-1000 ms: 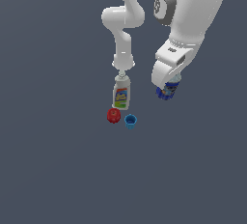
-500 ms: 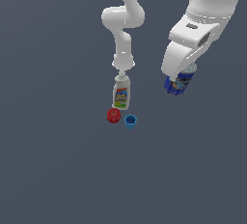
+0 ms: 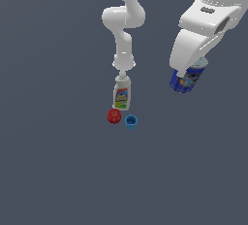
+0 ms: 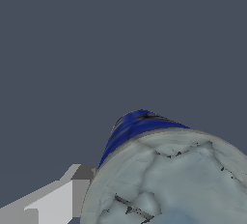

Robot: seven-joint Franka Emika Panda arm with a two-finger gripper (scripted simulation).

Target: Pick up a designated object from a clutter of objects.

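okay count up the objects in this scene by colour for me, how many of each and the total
Blue: 2, the dark-blue can held in the pincer and the small light-blue cup
Red: 1, the round red object
White: 1, the bottle with the colourful label
Total: 4

text: none legible — bottle label (image 3: pixel 121 96) | can label (image 3: pixel 192 77) blurred
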